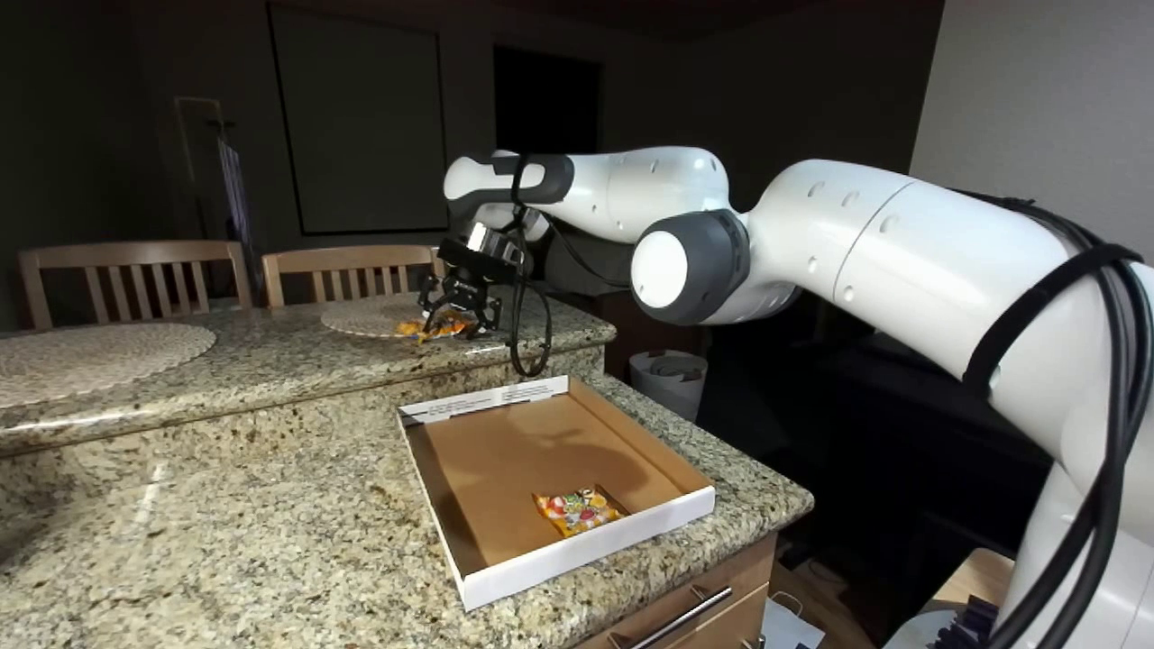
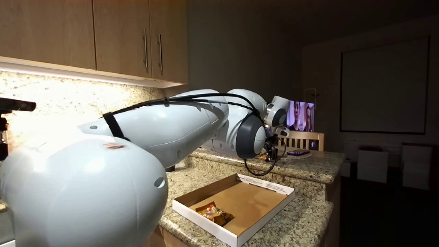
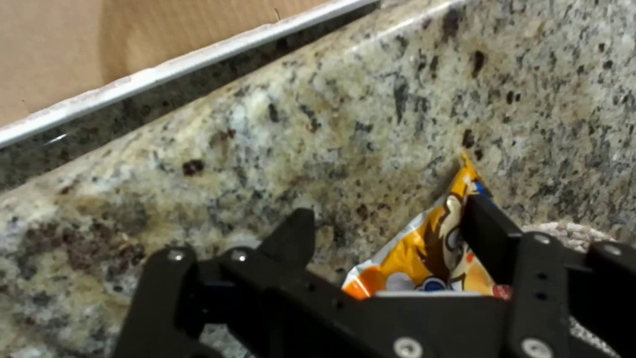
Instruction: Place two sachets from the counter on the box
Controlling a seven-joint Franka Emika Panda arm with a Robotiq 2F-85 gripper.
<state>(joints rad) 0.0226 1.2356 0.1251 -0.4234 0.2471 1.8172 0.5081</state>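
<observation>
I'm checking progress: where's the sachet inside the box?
In an exterior view, the sachet lies inside the box, at its near side, close to the white wall opposite the printed one.

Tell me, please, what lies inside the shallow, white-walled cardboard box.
Inside the box, one small orange-and-yellow printed sachet lies on the brown cardboard floor, near one side. The patch of floor directly beneath the sachet is covered and cannot be seen.

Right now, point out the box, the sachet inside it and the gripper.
Box point(image 2: 251, 204): in an exterior view, its bare floor.
Sachet inside it point(image 1: 580, 511): in an exterior view, its printed face.
Gripper point(image 3: 390, 223): in the wrist view, midway between its fingertips.
</observation>
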